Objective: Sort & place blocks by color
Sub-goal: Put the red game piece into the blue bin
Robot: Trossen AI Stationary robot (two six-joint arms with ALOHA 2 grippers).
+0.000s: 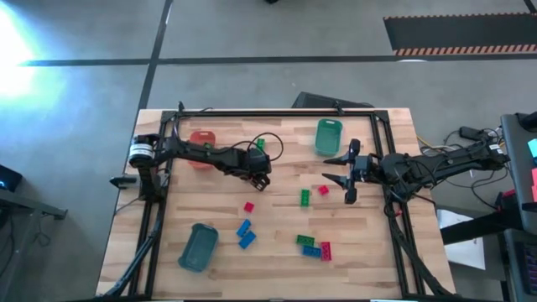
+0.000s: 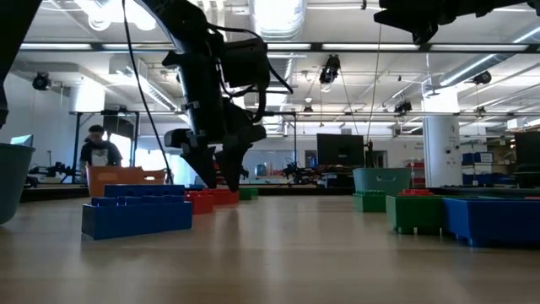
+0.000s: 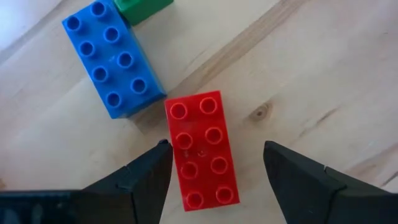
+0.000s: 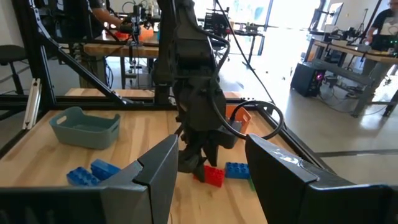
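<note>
My left gripper (image 1: 261, 178) is open and points down near the table's middle. In the left wrist view its fingers (image 3: 214, 149) stand on either side of a red eight-stud brick (image 3: 201, 149) lying flat on the wood. A blue brick (image 3: 112, 59) and a green one (image 3: 142, 7) lie beside it. The low view shows the fingertips (image 2: 221, 179) just above the red brick (image 2: 211, 200). My right gripper (image 1: 338, 170) is open and hovers right of centre, empty. More red (image 1: 248, 206), blue (image 1: 245, 233) and green (image 1: 304, 197) bricks lie scattered.
An orange-red tray (image 1: 201, 147) sits at the far left, a green tray (image 1: 328, 136) at the far right, a teal tray (image 1: 198, 247) near left. A cluster of green, blue and red bricks (image 1: 314, 247) lies near the front. A black frame rail (image 1: 277, 111) runs along the far edge.
</note>
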